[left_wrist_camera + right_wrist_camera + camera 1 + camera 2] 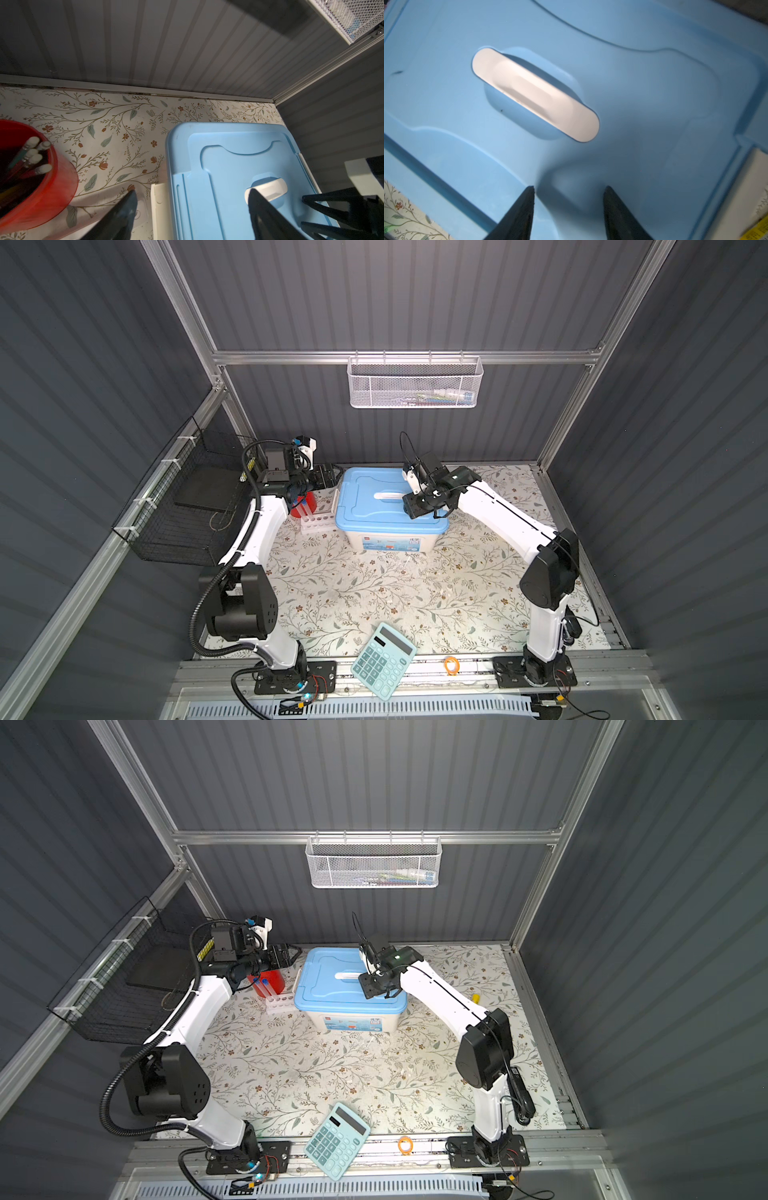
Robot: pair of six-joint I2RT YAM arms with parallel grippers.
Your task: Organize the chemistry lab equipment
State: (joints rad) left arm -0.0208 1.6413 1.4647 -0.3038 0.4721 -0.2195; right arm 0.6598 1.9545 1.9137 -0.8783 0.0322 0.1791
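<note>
Left gripper [192, 193], jaws spread and empty, hangs close over a white rack [279, 1006] holding two blue-capped test tubes [262, 986], beside the red cup [52, 176]. To its right, the right gripper [569, 188], jaws apart and empty, hovers over the closed blue lid [654, 104] near its white handle [535, 93], probably to open it.

The mesh basket [374, 385] holds items too blurred to identify.

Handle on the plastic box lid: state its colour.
White oblong handle on light-blue lid; clearest in right wrist view.
</note>
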